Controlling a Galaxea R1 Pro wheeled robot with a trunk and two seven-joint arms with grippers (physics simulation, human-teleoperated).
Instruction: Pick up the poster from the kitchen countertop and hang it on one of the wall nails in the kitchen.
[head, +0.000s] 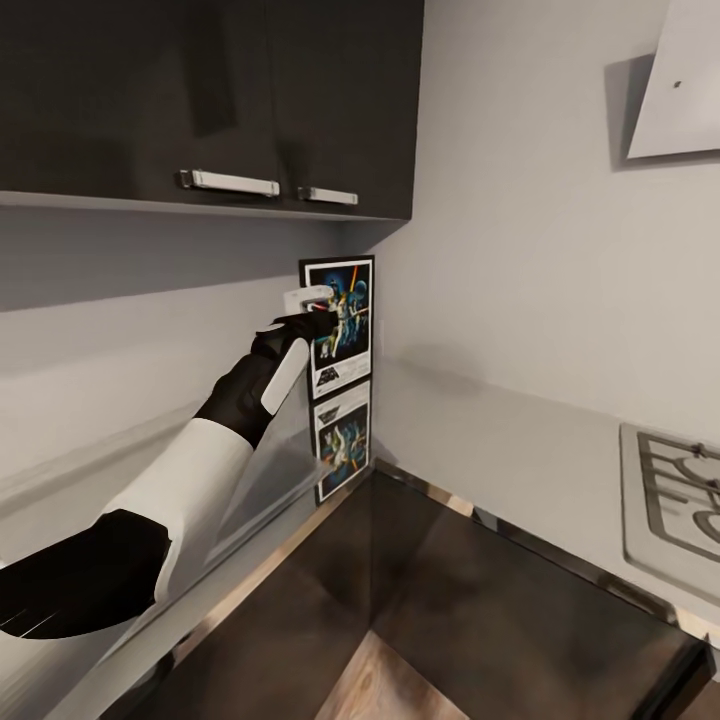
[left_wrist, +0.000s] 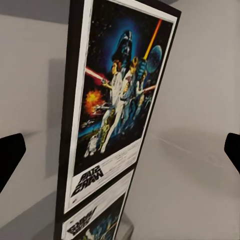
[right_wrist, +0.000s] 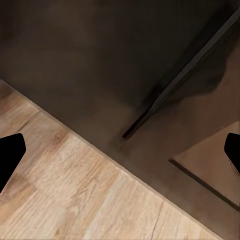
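The left gripper, black with a white plate, is raised to the upper left edge of the flat portrait Star Wars film poster with its thin black frame and white border. In the left wrist view its two dark fingertips stand wide apart at the picture's edges, spread open, with the poster between them and not pinched; whether they touch it I cannot tell.

The poster stands upright in the corner of the smooth grey kitchen countertop, its long axis vertical, the black "STAR WARS" title at its lower end, its face turned out toward the room. Its mirror image lies on the shiny slab below it.

Dark wall cabinets with steel bar handles hang above. A steel gas hob sits at the right.

The right gripper's fingertips are also wide apart, open and empty, over a light wooden floor and dark cabinet fronts.
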